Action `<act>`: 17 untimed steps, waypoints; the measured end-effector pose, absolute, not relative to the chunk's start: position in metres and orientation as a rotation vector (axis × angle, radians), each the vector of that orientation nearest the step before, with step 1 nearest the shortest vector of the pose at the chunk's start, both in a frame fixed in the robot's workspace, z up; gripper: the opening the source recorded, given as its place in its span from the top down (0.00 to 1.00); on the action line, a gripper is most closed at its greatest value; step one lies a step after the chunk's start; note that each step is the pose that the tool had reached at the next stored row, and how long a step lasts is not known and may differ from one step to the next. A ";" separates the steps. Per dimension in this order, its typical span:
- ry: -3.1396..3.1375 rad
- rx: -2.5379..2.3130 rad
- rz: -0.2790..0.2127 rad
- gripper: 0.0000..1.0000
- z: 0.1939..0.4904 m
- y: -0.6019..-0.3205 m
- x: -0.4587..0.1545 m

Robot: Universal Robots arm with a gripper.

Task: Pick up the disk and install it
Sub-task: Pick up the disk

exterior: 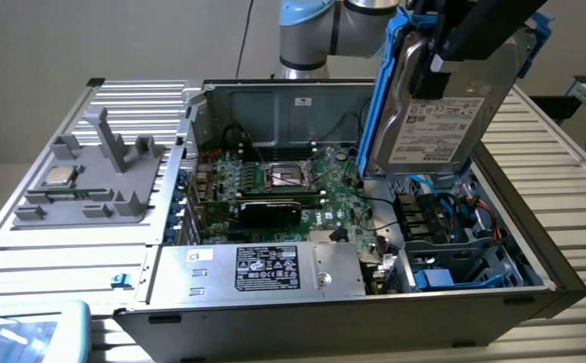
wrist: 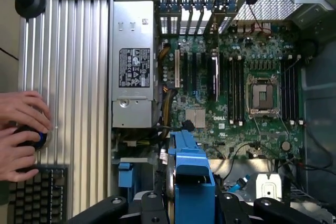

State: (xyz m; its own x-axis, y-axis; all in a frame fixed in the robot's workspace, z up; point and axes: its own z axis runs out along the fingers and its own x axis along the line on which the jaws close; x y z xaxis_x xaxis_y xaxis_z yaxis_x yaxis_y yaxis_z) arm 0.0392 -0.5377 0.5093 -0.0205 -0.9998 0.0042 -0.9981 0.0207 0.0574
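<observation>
While the end effector (exterior: pixel 456 64) hung high over the open computer case (exterior: pixel 272 98), it gripped the disk (exterior: pixel 439 106), which stood on its edge above the case's side at the exterior view's right. The exterior view showed the disk's white label and a small chip (exterior: pixel 60 175) in a grey holder (exterior: pixel 101 189) on the desk (exterior: pixel 71 249). The wrist view showed two hands (wrist: pixel 21 114) beside a keyboard (wrist: pixel 37 195), and the disk's blue frame hid part of the green board (wrist: pixel 241 93).

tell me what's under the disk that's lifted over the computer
The disk, held by the gripper, hangs above the open computer's drive bay. Blue rails and blue and orange cables show there. The bay's far end is covered by the disk.
</observation>
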 end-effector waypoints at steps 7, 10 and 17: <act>-2.213 2.168 -0.059 0.63 0.510 -0.554 0.056; -2.213 2.168 -0.059 0.63 0.511 -0.563 0.062; -2.213 2.168 -0.059 0.63 0.512 -0.580 0.075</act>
